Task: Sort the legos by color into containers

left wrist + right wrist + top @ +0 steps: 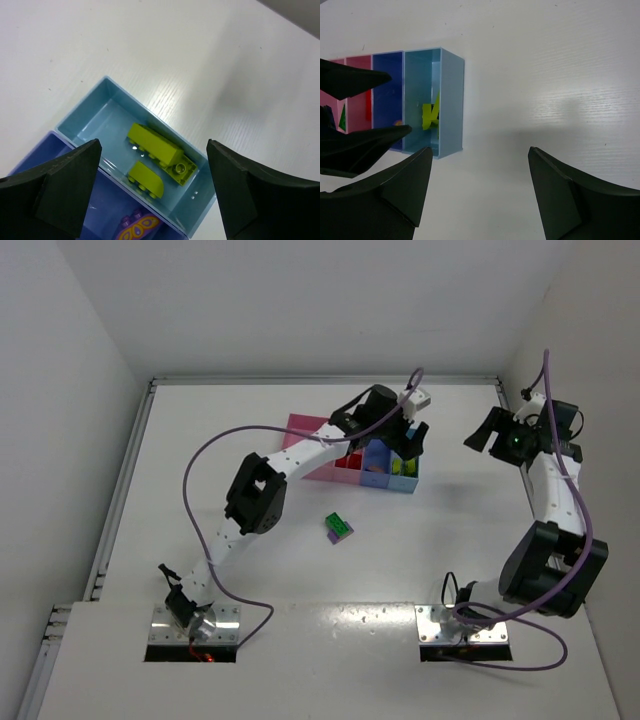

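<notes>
White counter (pixel 200 460) holds the bins (pixel 300 430). Wide open and empty, the left end effector (pixel 153 150) hangs over three yellow-green bricks (pixel 150 140) in the light blue bin (pixel 110 117); better to lift straight up, clear of the walls.

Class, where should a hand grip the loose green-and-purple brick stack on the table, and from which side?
Probably from straight above, pinching the long sides of the small green plastic brick stacked on a purple one: it lies flat and skewed, nothing close beside it.
</notes>
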Motion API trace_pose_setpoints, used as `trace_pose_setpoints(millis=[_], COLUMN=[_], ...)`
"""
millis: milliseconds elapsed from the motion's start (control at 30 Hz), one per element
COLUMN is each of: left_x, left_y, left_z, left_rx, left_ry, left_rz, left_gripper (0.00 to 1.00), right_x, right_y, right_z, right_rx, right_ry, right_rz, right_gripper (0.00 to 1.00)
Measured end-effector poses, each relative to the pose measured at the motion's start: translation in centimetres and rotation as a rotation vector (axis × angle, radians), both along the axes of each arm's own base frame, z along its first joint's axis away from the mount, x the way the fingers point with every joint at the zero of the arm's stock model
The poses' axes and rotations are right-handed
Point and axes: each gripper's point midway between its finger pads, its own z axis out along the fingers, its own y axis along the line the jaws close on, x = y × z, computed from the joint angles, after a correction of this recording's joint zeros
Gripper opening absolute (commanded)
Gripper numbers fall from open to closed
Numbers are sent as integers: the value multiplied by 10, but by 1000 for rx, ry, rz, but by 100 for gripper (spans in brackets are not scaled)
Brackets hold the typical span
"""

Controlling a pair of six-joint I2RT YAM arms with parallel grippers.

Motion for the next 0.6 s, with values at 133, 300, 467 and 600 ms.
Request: trace_pose_setpoints(millis=[133,300,467,600], left_x=[7,-12,-81,-130], left_y=[-1,27,100,154], left_z=[9,10,35,62], left_rx=[-12,57,159,205], left_ry=[-34,-14,-20,-119], left_rz=[20,13,-52,-211], left_gripper=[89,82,82,82], right_x=[0,0,-4,-8], right_y=[0,9,29,39], right_z=[0,3,8,10], right_rx=[1,30,87,120], right_ry=[1,-13,-41,-53], right_rz=[1,42,151,202], right_gripper=[78,78,78,78])
